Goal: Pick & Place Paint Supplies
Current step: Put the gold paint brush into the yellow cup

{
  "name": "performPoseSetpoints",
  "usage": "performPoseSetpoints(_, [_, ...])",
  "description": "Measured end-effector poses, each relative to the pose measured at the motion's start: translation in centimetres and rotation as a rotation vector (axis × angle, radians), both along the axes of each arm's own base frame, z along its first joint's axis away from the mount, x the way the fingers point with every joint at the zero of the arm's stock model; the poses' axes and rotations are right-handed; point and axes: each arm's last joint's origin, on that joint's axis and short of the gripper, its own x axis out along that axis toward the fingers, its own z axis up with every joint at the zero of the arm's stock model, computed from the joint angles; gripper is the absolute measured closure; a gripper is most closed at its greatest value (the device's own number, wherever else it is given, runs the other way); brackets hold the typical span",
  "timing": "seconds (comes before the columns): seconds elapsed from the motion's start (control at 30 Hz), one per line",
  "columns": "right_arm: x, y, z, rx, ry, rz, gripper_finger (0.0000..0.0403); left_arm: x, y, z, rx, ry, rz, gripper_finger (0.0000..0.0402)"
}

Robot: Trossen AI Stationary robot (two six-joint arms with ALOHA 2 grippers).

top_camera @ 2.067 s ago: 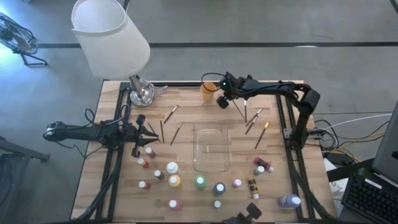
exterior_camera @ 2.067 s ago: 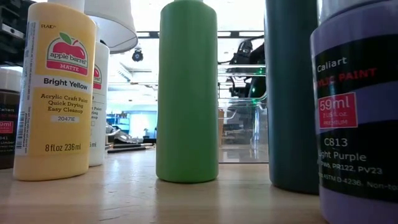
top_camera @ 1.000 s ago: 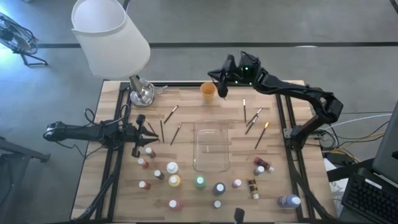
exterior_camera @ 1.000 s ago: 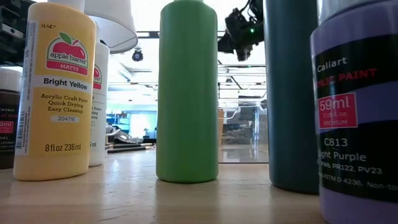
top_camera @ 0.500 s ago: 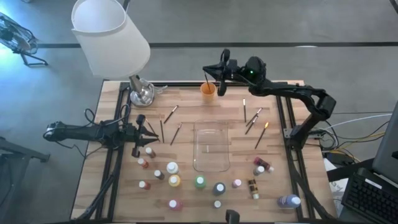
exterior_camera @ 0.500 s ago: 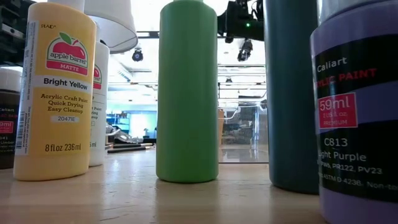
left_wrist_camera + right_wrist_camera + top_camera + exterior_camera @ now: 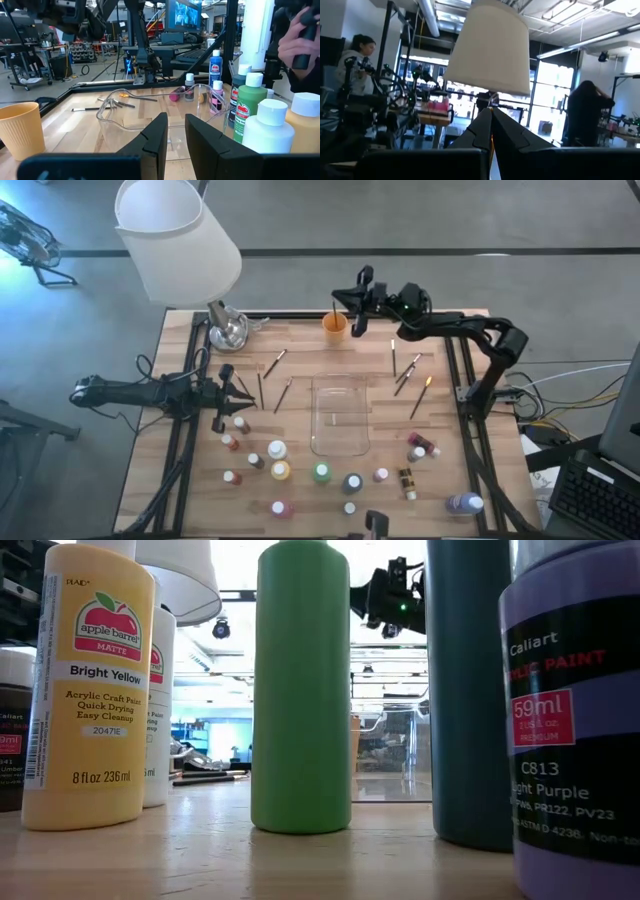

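Yellow bottle (image 7: 88, 690) label: "apple barrel MATTE, Bright Yellow, Acrylic Craft Paint, Quick Drying, Easy Cleanup, 20471E, 8 fl oz 236 ml". Purple bottle (image 7: 575, 730), right edge: "Caliart", "PAINT", "59ml", "C813", "ight Purple", pigment codes "PR122, PV23". Other labels too small to read.

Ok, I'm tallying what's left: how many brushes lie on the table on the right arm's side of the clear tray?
4, in a cluster: a white-tipped brush farthest back, two crossed brushes beside it, and a yellow-tipped brush outermost. Overlaps may hide another.
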Motion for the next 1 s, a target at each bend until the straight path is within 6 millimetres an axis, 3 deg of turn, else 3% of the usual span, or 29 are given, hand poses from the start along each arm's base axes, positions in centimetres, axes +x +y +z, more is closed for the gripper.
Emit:
performPoseSetpoints(0.6, [0.9,-2.0,-4.2,0.056,0.084,-0.109,0.0395,0.0,0.0,0.0,0.0,0.0,0.0,0.0328])
performPoseSetpoints(1.0, [1.5,-2.6,-5.3,0.047,0.161,-0.169,0.0395,0.0,0.0,0.0,0.0,0.0,0.0,0.0328])
